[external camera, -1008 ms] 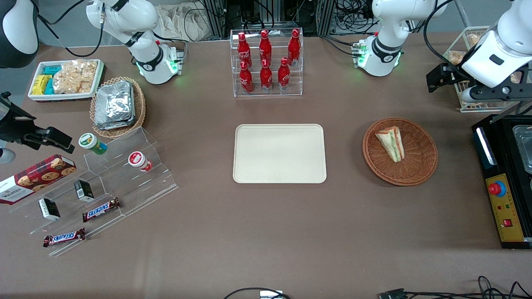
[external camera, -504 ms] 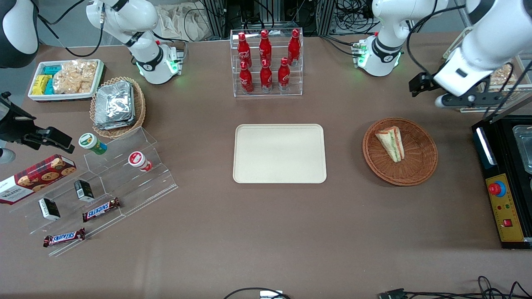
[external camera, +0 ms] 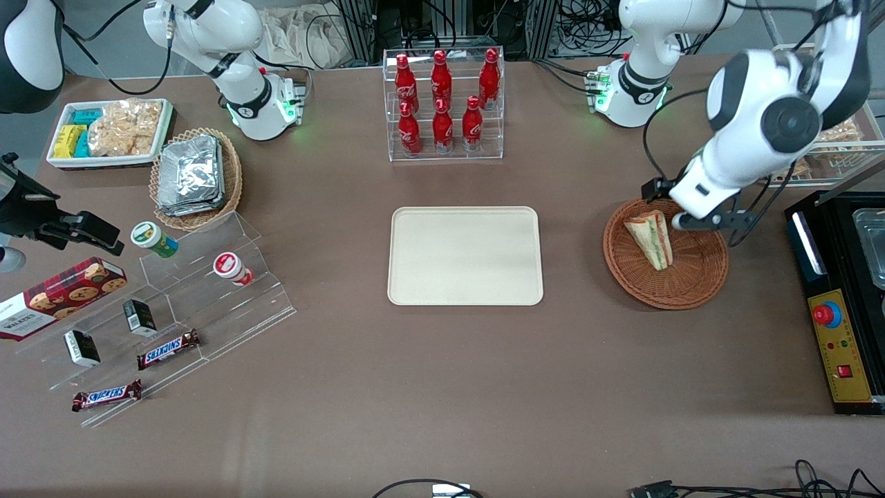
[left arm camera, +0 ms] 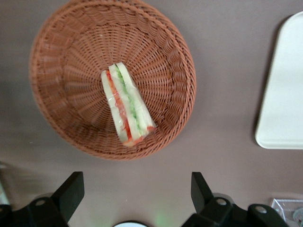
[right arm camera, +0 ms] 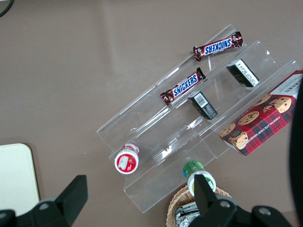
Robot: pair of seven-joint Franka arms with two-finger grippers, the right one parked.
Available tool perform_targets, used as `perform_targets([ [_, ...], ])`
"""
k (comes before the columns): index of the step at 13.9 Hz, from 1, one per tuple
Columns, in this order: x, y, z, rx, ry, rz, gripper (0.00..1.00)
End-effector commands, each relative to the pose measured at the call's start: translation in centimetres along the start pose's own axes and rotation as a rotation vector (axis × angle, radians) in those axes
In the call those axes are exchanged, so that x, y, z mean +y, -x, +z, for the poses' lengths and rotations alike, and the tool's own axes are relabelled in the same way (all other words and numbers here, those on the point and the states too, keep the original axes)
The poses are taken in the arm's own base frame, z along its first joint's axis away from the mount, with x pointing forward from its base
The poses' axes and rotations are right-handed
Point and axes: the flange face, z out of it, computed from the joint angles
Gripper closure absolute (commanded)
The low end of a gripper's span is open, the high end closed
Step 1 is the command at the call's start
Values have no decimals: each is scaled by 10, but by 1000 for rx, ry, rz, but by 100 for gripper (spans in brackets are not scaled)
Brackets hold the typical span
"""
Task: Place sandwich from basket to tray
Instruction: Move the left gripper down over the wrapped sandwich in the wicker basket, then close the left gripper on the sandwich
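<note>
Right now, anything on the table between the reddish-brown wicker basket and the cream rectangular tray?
Nothing: the front view shows bare brown tabletop between the reddish-brown wicker basket and the cream rectangular tray. The left gripper, jaws open, hovers above the basket.

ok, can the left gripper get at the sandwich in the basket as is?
Probably yes. The gripper is open, above the basket; the sandwich lies alone and uncovered.

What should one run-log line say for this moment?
phase: approach | hand: open, above basket's edge | sandwich: in basket, untouched | tray: no sandwich yet
</note>
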Motion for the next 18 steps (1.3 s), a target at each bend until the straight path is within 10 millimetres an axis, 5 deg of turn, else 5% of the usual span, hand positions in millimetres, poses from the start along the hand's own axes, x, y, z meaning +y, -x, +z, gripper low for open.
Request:
perform_targets([
  [1,-4,-30,47,-55,23,-31,0],
  [3,-15,-43,84,-109,31,-54,0],
  [10,-13,-59,147,-175,26,-69,1],
  [11,-13,-59,150,-180,25,-68,13],
  [13,-13,-59,150,-184,21,-66,96],
  [18,-19,-58,138,-181,14,-65,100],
])
